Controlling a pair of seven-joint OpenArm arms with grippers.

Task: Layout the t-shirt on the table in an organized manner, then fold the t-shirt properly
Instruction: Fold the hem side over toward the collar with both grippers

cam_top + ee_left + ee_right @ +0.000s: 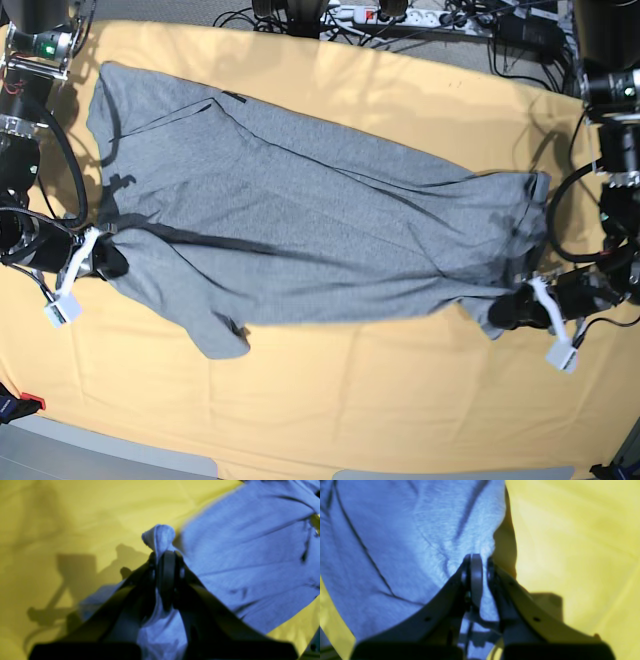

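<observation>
The t-shirt (300, 230) lay stretched across the desk (380, 410) from ten o'clock to four o'clock, creased and skewed, not yet squared. Your left gripper (166, 562) had its jaws clamped on a bunched corner at four o'clock; your right gripper (476, 567) had its jaws closed on the cloth edge at nine o'clock. Both pinches looked thin, so I judged that pulling too hard could have slipped a corner free, or dragged the desk's cover along with it.

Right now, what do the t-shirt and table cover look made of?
t-shirt: soft knit, likely cotton jersey, matte heather grey; fine speckled weave, limp drape and creases. table cover: thin woven cloth, matte pale yellow-orange, faint crease lines; fibre unclear.
</observation>
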